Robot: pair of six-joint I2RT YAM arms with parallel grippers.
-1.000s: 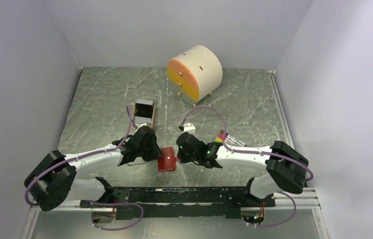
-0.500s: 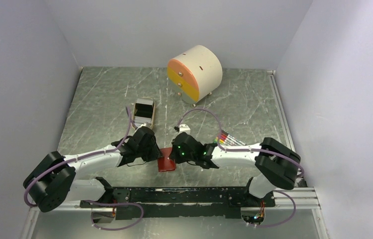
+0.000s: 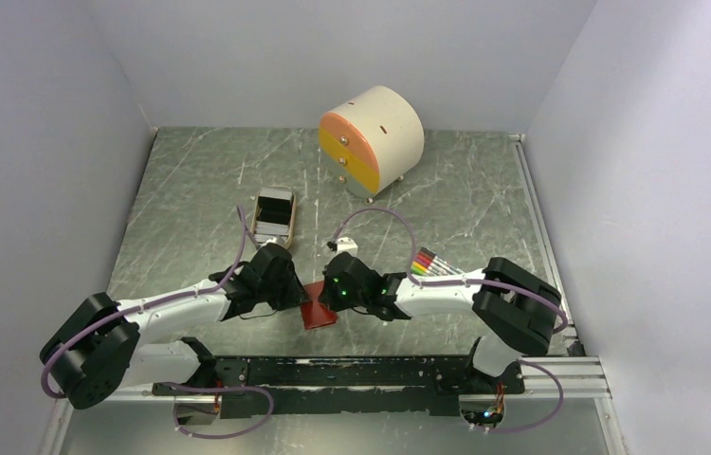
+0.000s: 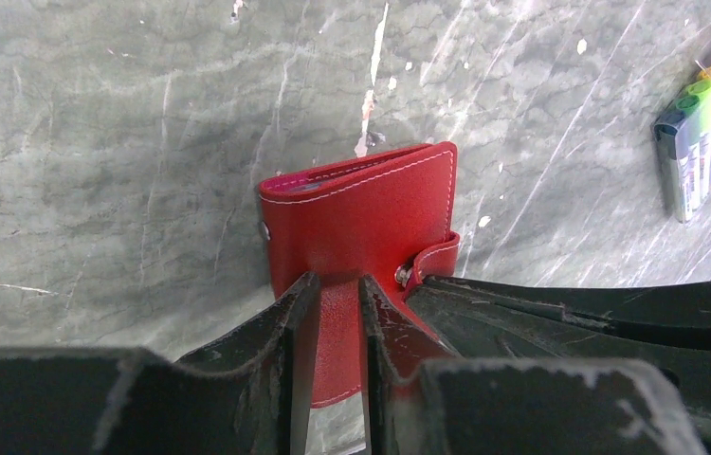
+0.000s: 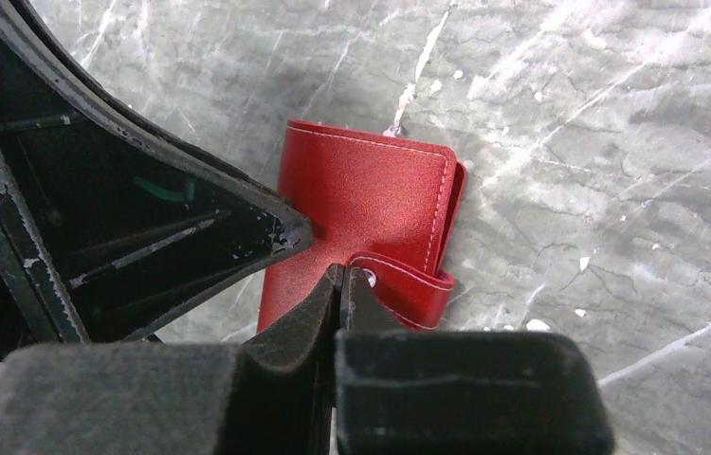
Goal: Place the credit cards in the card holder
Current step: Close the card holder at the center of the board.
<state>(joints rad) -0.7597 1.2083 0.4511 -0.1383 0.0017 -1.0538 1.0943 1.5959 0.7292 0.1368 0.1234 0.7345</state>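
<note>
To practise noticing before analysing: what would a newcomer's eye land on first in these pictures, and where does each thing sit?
The red card holder stands out, folded, at the near middle of the grey table, with the left gripper resting on its top face and the right gripper shut at its snap tab. Next comes the round cream drawer unit with orange and yellow fronts at the far side, then the rainbow markers on the right.

Place: your robot lab booth.
Signs: bare walls (image 3: 39,142) box the table (image 3: 191,180); two arms (image 3: 181,305) bolted on bottom rail (image 3: 352,372).
</note>
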